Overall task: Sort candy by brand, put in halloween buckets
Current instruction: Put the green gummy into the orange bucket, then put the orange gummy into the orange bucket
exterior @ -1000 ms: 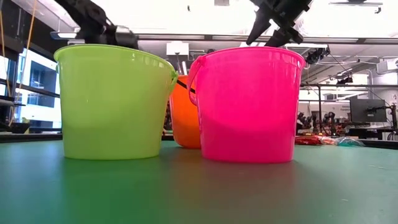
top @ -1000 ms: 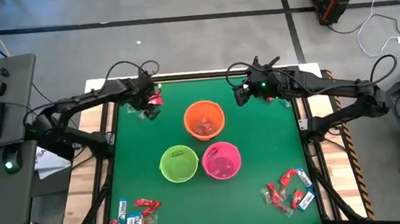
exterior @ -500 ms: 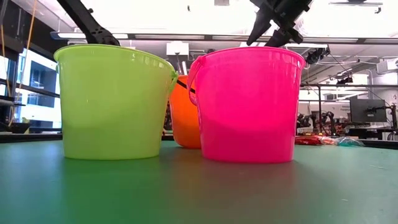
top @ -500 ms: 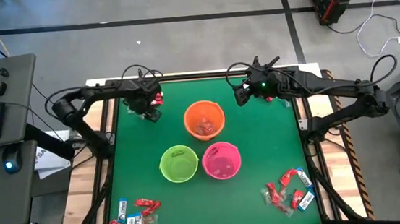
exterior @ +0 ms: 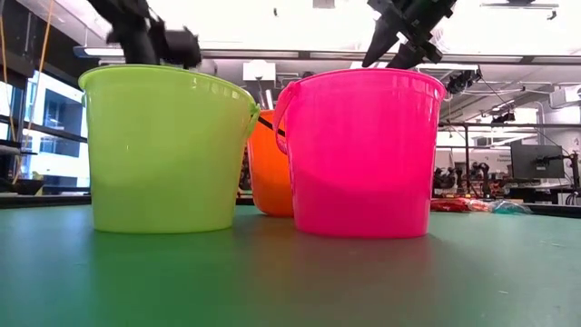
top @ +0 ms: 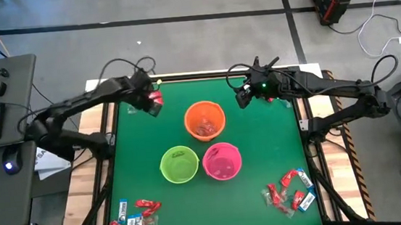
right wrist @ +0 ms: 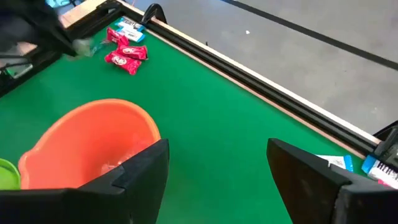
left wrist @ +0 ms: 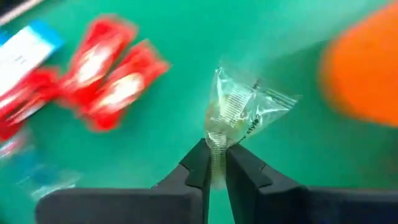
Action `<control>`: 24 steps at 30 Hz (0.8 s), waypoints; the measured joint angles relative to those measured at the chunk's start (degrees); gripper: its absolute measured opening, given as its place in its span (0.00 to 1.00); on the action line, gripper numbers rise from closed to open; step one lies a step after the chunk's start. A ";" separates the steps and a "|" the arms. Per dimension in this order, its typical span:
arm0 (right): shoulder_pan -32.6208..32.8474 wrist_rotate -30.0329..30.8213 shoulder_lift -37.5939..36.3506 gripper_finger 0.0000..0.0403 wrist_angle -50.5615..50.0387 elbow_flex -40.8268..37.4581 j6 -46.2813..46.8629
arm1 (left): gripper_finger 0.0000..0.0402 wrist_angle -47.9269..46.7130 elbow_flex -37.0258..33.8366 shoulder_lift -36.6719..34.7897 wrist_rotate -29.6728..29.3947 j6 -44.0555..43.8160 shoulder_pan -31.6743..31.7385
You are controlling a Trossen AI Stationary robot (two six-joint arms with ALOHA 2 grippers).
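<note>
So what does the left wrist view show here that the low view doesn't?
Only the left wrist view shows the left gripper shut on a clear crinkly wrapped candy, with red wrapped candies lying on the green table. Only the low view shows the lime green plastic bucket and the hot pink plastic bucket, standing upright. Both show the round orange plastic bucket, though the low view sees only a sliver between the other two.

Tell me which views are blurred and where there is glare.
Left wrist view: the red candies and orange bucket are smeared by motion, while the clear candy in the left gripper stays sharp. Low view: the left arm is blurred; the ceiling lights glare white. Right wrist view: blur only at the far corner. High view: sharp, evenly lit.
</note>
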 joint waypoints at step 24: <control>0.00 -5.82 -0.76 0.66 -3.81 0.00 -3.94 | 0.44 19.30 20.00 21.44 1.31 2.46 -26.65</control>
